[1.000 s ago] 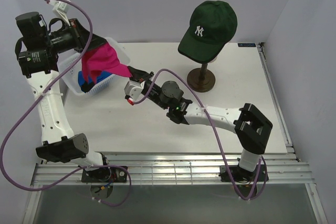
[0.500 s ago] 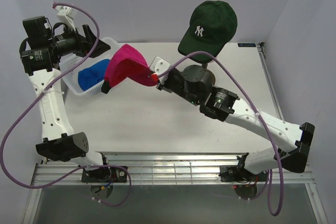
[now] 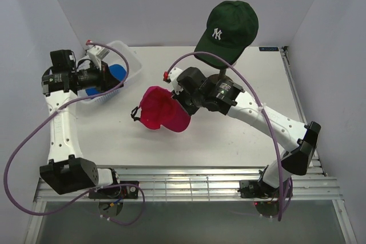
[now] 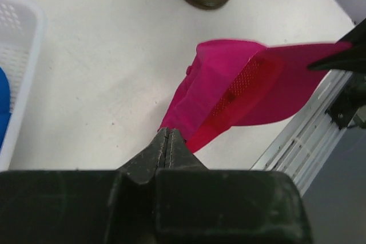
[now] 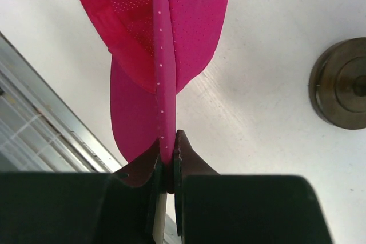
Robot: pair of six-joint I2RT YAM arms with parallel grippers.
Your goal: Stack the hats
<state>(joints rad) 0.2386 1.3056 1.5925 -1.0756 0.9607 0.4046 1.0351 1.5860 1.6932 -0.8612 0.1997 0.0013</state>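
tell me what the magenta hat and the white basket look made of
The magenta hat: thin matte fabric, probably synthetic; tiny perforations show and it folds limply. The white basket: likely moulded plastic, with regular rows of small holes in its wall.

So the right gripper (image 5: 167, 150) has its two dark fingers pinched tight on a thin edge of the pink cap (image 5: 171, 27). The cap fans out up toward the top of the shot, with rows of tiny holes showing in the fabric. Under it is a white table (image 5: 269, 141), with a dark round stand (image 5: 340, 84) at the right edge and metal rails (image 5: 34, 124) at lower left.
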